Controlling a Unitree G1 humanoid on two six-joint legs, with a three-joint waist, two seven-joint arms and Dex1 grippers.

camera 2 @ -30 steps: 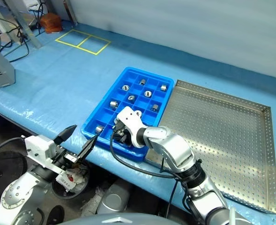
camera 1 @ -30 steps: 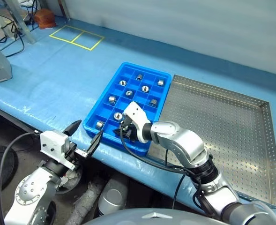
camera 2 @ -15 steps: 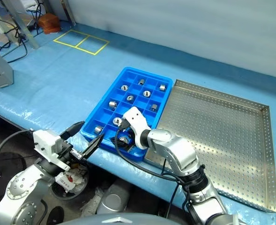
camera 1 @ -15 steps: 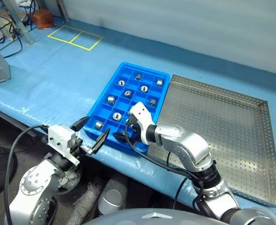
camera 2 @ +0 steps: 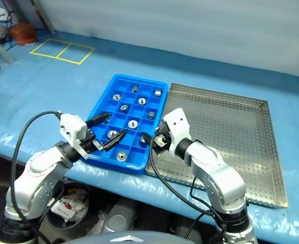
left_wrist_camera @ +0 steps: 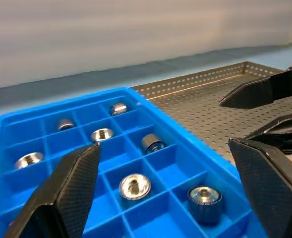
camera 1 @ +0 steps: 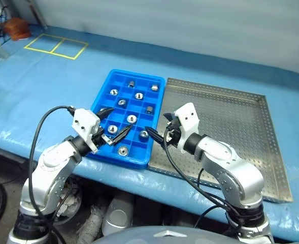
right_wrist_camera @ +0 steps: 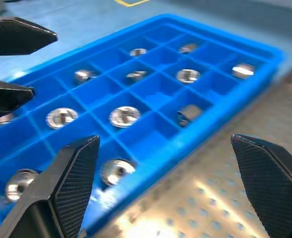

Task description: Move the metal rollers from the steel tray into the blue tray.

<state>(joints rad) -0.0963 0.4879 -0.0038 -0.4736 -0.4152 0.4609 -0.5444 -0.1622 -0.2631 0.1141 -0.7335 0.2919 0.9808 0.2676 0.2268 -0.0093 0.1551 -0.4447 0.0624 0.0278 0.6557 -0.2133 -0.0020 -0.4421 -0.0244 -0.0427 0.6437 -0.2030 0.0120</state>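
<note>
Head view: metal rollers (camera 1: 131, 119) sit in separate compartments of the blue tray (camera 1: 110, 80); the steel tray (camera 1: 230, 114) lies beside it. Left gripper (camera 1: 112, 125) and right gripper (camera 1: 158, 131) hover, jaws wide, empty. Wrist views cut off both trays' edges.

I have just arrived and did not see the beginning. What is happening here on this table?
A two-armed robot is sorting metal rollers into a blue tray with compartments. The rollers lie in separate compartments, and the perforated steel tray beside it shows no rollers on its visible surface. Both grippers are open and hold nothing: the left gripper hovers over the near part of the blue tray, and the right gripper is near that tray's edge next to the steel tray.
</note>
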